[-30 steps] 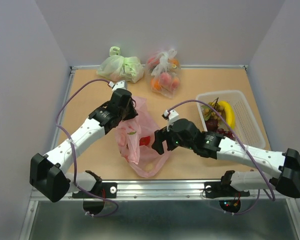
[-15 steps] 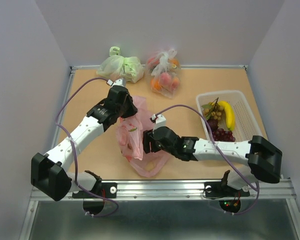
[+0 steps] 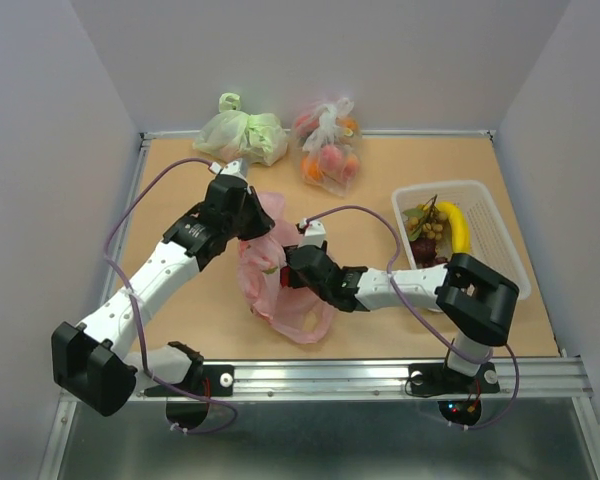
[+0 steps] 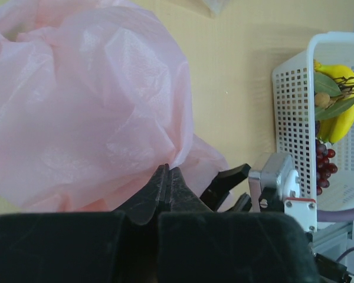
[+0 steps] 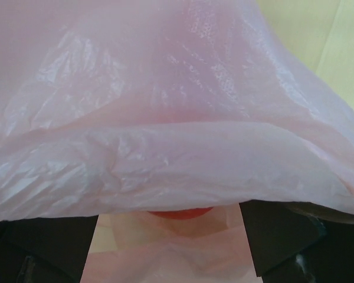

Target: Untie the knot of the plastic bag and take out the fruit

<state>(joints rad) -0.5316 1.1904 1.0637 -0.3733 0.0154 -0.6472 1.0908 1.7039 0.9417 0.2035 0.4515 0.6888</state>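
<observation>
The pink plastic bag (image 3: 280, 290) lies crumpled mid-table, its upper edge lifted. My left gripper (image 3: 254, 222) is shut on that upper film; in the left wrist view its fingertips (image 4: 165, 175) press together under the pink sheet (image 4: 88, 100). My right gripper (image 3: 284, 272) is open and pushed into the bag's mouth. In the right wrist view its fingers (image 5: 283, 236) straddle a round red fruit (image 5: 180, 213) under draped film (image 5: 165, 118). The knot does not show. A banana (image 3: 456, 226) and dark grapes (image 3: 426, 264) lie in the white basket (image 3: 500, 240).
A pale green bag (image 3: 242, 135) and a clear bag of orange-red fruit (image 3: 328, 150) sit at the back edge. The basket (image 4: 292, 118) stands right of the pink bag. Walls enclose the table on three sides. Both arms' cables loop above the tabletop.
My right arm has swung left and its gripper has moved from beside the bag into its mouth. My left gripper has held the bag's top nearly in place.
</observation>
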